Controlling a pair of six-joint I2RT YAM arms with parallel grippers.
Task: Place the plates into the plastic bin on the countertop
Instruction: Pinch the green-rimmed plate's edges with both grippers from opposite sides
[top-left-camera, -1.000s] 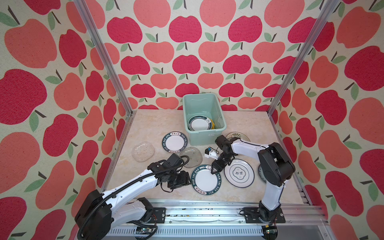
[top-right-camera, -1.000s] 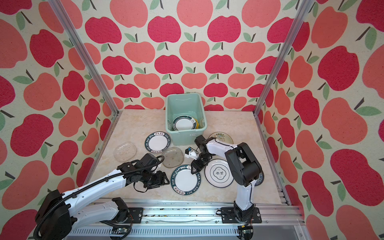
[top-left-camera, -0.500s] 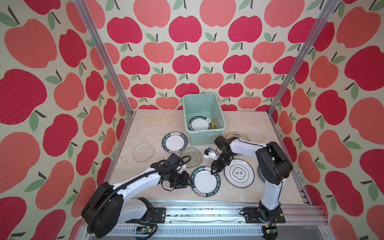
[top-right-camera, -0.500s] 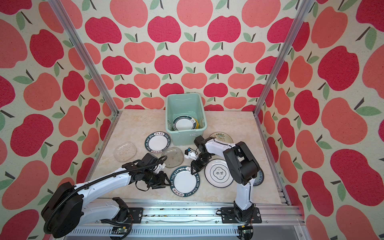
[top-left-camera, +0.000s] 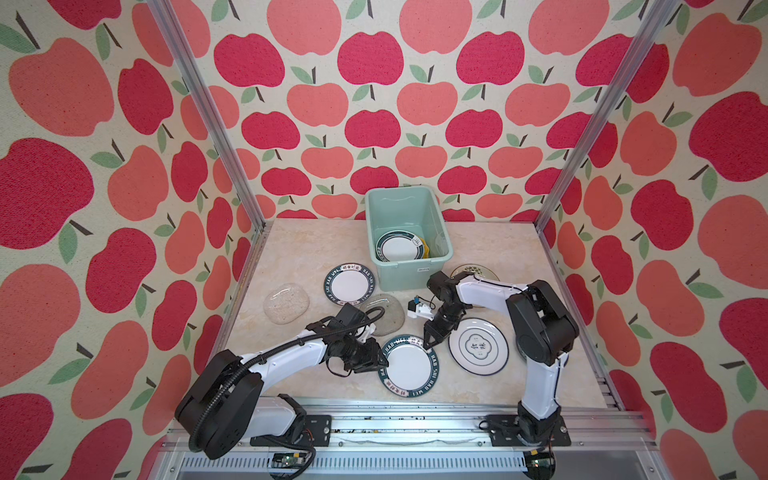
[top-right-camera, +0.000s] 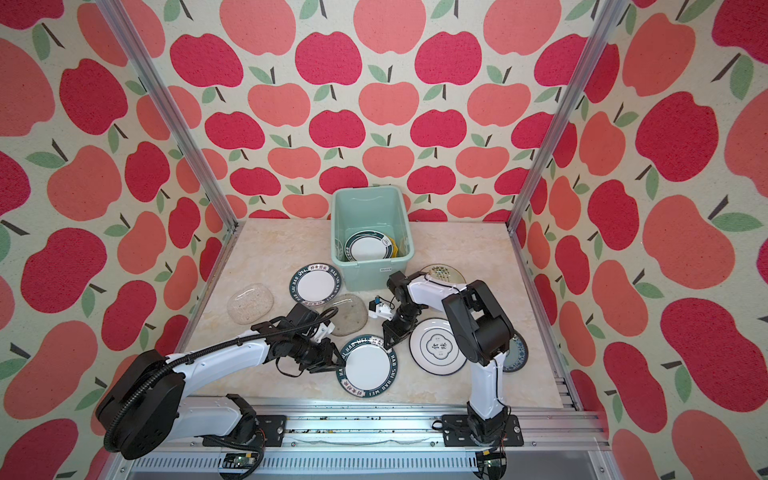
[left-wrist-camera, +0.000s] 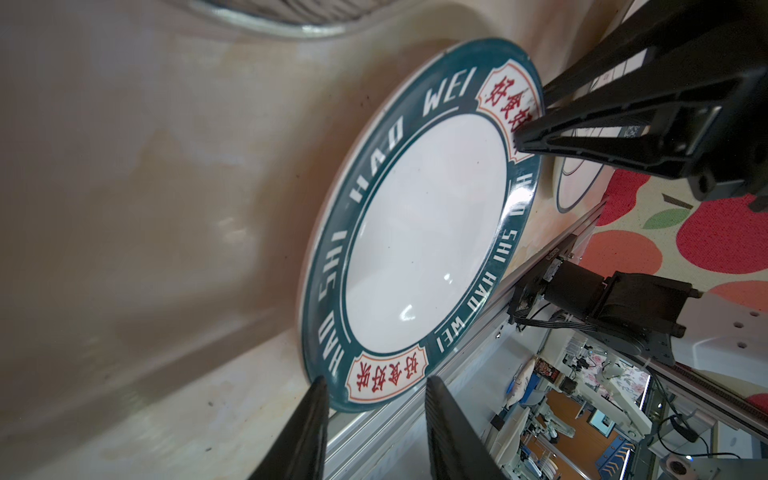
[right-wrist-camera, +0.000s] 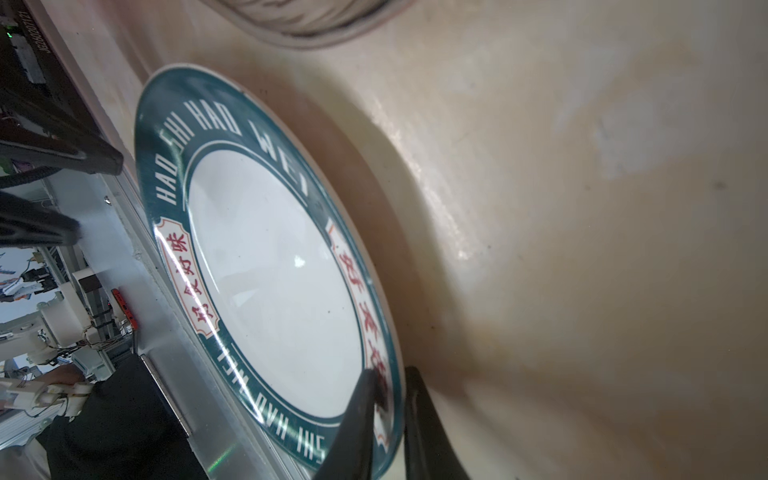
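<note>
Green-rimmed plate (left-wrist-camera: 424, 232): glazed ceramic, glossy, with bright highlights. Surface (top-left-camera: 316, 245): smooth, marble-patterned, faint sheen. Plastic bin (top-left-camera: 411, 276): smooth mint plastic, slight sheen. Clear plate (top-left-camera: 286, 302): pebbled, translucent glass. Front rail (top-left-camera: 457, 415): brushed aluminium, dull shine. Walls (top-left-camera: 374, 124): matt, grainy apple print. Arm shells (top-left-camera: 291, 357): glossy white plastic.

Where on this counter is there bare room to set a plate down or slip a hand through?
Bare countertop lies on both sides of the plastic bin, out to the side rails. The front middle is crowded: the left gripper and right gripper meet at the front green-rimmed plate, with the cream plate and a glass plate close by.
</note>
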